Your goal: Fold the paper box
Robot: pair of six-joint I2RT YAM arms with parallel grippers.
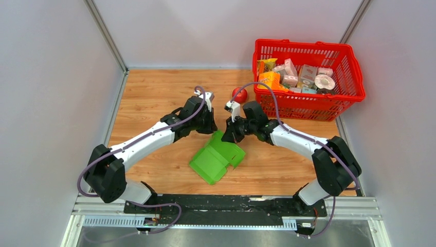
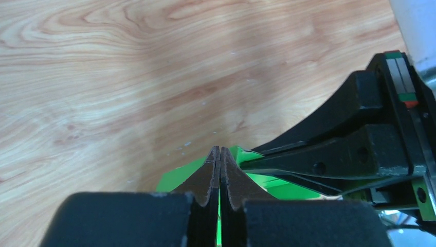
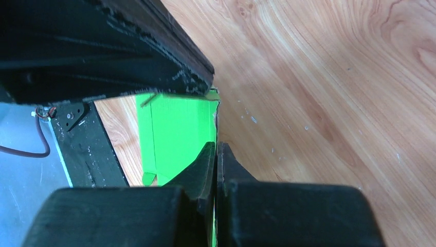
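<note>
The left gripper (image 1: 210,126) and right gripper (image 1: 229,135) each pinch closed on the far edge of a bright green thin cardboard box blank (image 1: 215,160) lying mid-way across the wooden tabletop (image 1: 154,92), apparently starting a flap fold that next calls for both arms swinging that edge over together.

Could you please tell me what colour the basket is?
The basket is red, clearest in the top external view.

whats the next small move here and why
Probably lift slightly and ease the arms apart: the left gripper and right gripper are both shut, close together, on the far edge of the paper box, whose near end rests on the table.
</note>
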